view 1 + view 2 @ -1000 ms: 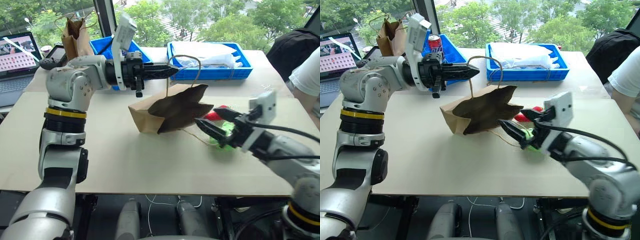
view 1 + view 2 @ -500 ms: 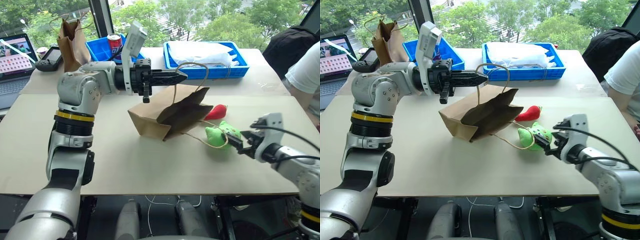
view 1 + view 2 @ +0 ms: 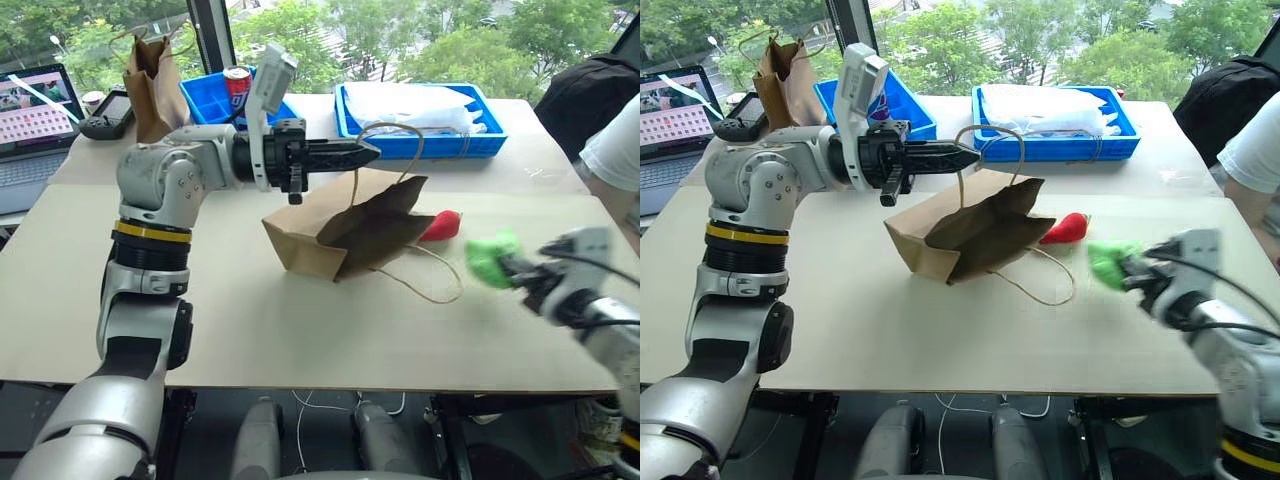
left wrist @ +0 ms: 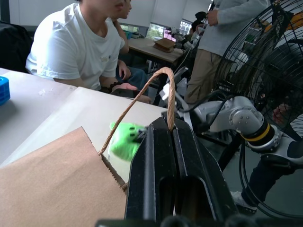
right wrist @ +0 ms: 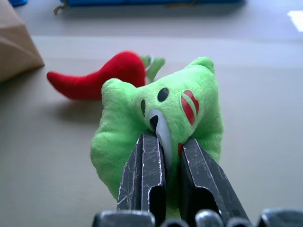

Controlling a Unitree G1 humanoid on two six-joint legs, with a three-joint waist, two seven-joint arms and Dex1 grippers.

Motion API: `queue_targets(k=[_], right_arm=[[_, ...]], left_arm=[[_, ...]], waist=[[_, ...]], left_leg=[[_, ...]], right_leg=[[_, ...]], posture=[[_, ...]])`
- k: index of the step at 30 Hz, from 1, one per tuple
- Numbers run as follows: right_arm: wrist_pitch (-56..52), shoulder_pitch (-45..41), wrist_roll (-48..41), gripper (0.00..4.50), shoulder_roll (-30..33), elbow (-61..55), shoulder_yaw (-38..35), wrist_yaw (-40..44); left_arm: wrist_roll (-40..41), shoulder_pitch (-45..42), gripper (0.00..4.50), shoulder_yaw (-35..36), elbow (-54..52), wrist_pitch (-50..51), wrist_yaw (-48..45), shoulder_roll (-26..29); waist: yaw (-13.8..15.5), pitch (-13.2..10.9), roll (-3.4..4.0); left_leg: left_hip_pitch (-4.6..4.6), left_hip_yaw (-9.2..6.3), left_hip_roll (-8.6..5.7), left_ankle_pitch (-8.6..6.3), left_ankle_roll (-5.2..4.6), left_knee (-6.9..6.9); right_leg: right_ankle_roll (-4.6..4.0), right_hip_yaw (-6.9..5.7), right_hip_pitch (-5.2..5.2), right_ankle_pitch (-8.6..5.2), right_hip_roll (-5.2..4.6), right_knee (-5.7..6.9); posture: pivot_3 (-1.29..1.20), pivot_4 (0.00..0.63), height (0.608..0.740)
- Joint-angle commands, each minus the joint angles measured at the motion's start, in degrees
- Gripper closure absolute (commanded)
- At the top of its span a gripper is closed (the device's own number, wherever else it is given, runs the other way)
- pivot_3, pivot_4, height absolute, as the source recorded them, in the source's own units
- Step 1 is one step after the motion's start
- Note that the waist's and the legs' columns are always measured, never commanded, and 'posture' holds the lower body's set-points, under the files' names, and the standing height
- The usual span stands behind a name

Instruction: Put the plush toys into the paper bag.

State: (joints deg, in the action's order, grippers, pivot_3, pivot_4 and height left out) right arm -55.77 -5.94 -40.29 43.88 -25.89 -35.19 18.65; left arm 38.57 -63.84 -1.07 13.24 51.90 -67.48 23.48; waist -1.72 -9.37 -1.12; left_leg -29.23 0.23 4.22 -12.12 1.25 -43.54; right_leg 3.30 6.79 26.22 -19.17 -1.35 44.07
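Right wrist view shows my right gripper (image 5: 163,156) pinching the rounded light-green plush creature (image 5: 158,127) by its face, lifted off the pale wooden table (image 3: 230,330) near its right edge. My left gripper (image 4: 170,142) has its fingers pressed together on one tan twine handle (image 4: 142,101) of the wide brown kraft paper bag (image 3: 345,225), which lies toward the table's middle, mouth tipped to the right. The red chili-shaped plush (image 3: 440,226) lies on the table just beside that mouth. To do this well, I judge I should hold the handle high so the mouth gapes, carry the green toy well inside, clear of the loose handle loop (image 3: 430,275), then release.
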Motion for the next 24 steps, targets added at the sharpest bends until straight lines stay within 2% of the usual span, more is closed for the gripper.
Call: queue_targets(k=[1, 7, 11, 15, 19, 21, 24], right_arm=[[-4.7, -4.6, -9.4, 4.49, 4.1, -6.8, -4.8, 1.5], [-11.7, -10.9, -23.6, 4.49, 4.8, -13.1, -1.5, -5.0], [-12.3, -13.6, -28.1, 4.49, 1.8, -14.9, 6.0, -11.3], [-11.7, -15.4, -25.8, 4.49, -1.4, -15.2, 15.5, -14.7], [-11.2, -19.6, -20.1, 4.49, -1.4, -13.9, 25.7, -13.4], [-9.8, -22.4, -14.9, 4.49, -2.7, -12.3, 33.2, -12.1], [-6.5, -24.6, -8.4, 4.49, -5.5, -9.2, 39.8, -10.4]], left_arm=[[1.8, -2.2, 4.50, 0.4, -1.7, 0.8, 0.2, -1.7], [1.2, -3.5, 4.50, 0.1, 0.2, 0.3, 0.0, -2.8], [1.1, -4.1, 4.50, 0.1, 1.1, 0.1, -0.4, -2.8], [0.9, -4.0, 4.50, 0.1, 1.2, -0.2, -0.3, -2.8], [1.0, -3.8, 4.50, 0.2, 0.4, -0.2, 0.1, -3.0], [0.6, -4.4, 4.50, 0.5, 0.9, -1.1, 0.4, -3.0], [0.4, -5.5, 4.50, 1.2, 2.0, -1.7, 0.8, -2.8]], waist=[[-0.4, 0.0, 0.00], [-0.8, 0.0, -0.01], [-0.7, 0.0, -0.02], [-0.7, 0.0, -0.01], [-0.7, 0.0, 0.01], [-0.7, 0.0, 0.01], [-0.7, 0.0, 0.01]], left_leg=[[0.02, 0.00, 0.00, 0.00, 0.00, 0.01], [0.03, -0.05, 0.00, 0.02, -0.04, 0.04], [0.00, -0.05, -0.05, 0.02, -0.04, 0.06], [-0.02, -0.06, -0.05, 0.03, -0.04, 0.08], [-0.02, -0.05, -0.07, 0.03, -0.05, 0.10], [0.00, -0.06, -0.07, 0.03, -0.05, 0.12], [0.02, -0.06, -0.07, 0.05, -0.08, 0.20]], right_leg=[[0.00, 0.00, -0.01, 0.00, 0.00, 0.02], [0.00, 0.01, -0.01, 0.00, 0.03, 0.04], [-0.01, 0.02, -0.02, 0.00, 0.00, -0.04], [-0.03, 0.03, 0.00, 0.02, 0.00, -0.05], [-0.17, 0.04, 0.01, 0.10, -0.01, -0.06], [-0.17, 0.04, 0.01, 0.10, -0.01, -0.07], [-0.17, 0.04, 0.05, 0.10, 0.00, -0.07]], posture=[[0.00, 0.150, 0.665], [0.00, 0.150, 0.665], [0.00, 0.150, 0.665], [0.00, 0.150, 0.665], [0.00, 0.150, 0.665], [0.00, 0.150, 0.665], [0.00, 0.150, 0.665]])
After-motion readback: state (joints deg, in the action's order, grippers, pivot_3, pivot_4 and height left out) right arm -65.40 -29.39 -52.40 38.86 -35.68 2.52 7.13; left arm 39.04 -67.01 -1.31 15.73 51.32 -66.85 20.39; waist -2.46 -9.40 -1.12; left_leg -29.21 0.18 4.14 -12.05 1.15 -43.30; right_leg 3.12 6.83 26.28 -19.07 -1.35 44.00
